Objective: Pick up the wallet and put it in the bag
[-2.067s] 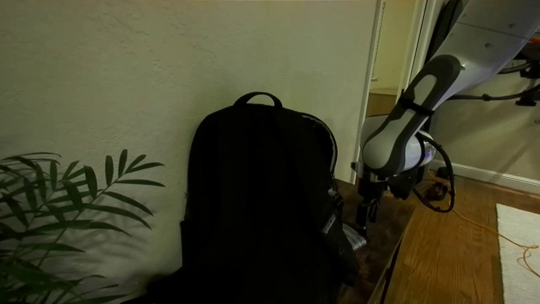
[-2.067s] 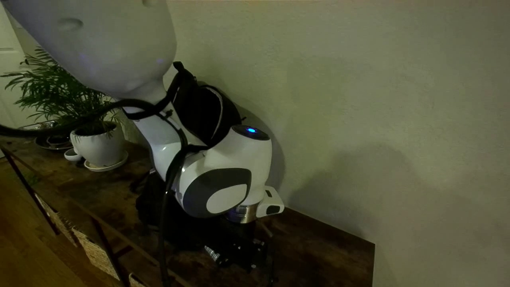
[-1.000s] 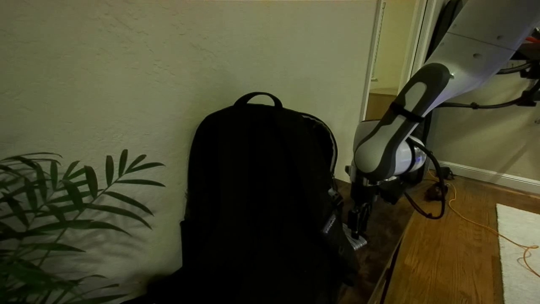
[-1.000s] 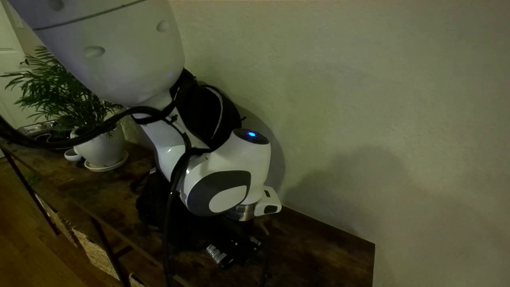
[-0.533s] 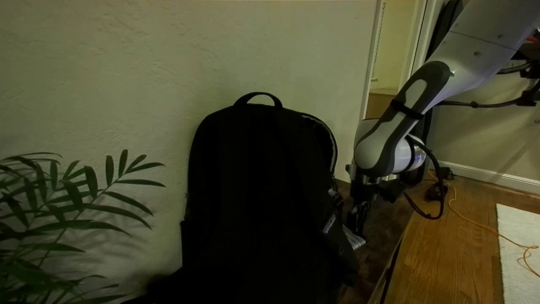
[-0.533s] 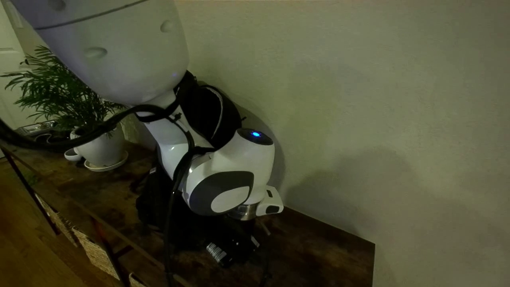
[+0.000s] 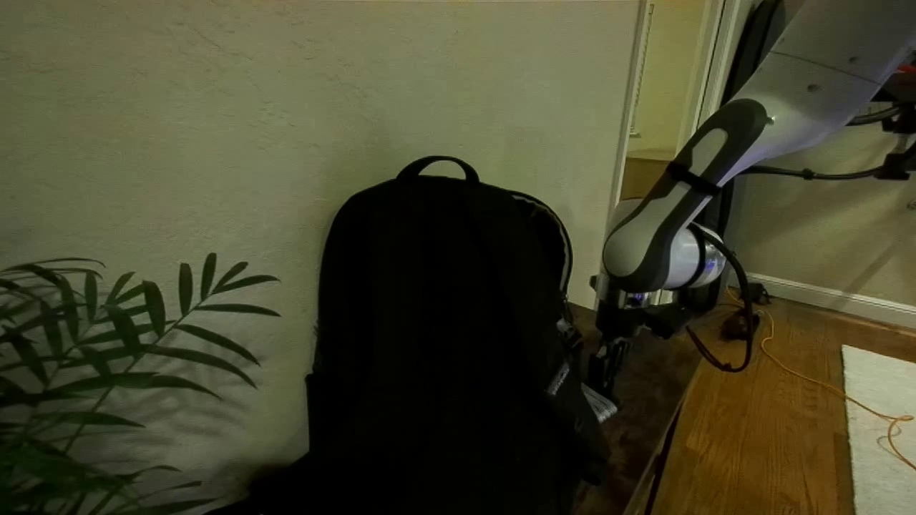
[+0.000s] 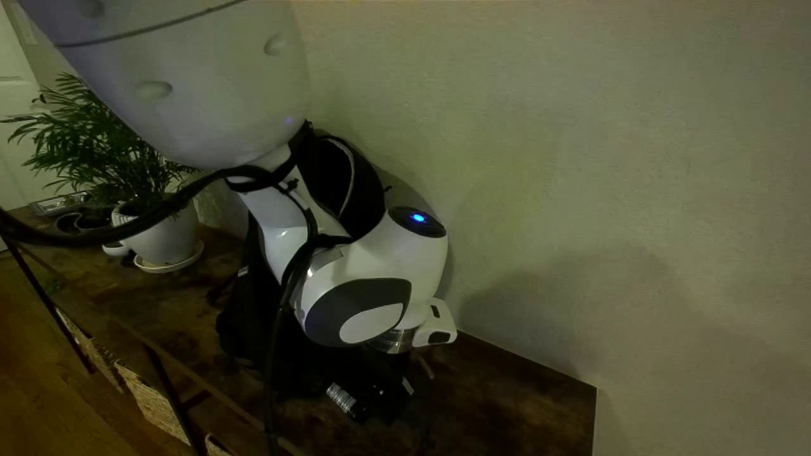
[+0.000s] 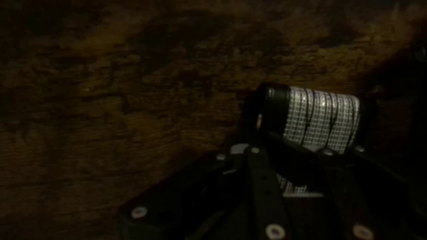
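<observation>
One wallet (image 9: 320,116) sits low at the gripper (image 7: 603,385), between the bag (image 7: 444,322) and the end edge of the table (image 8: 519,405). Grasping seems the step in hand; whether the jaws clamp it or stand apart, I cannot tell. Next likely calls for a sure hold, then a lift to the bag. The arm (image 7: 801,93) slants down over the long free edge, gripper pointing downward.
</observation>
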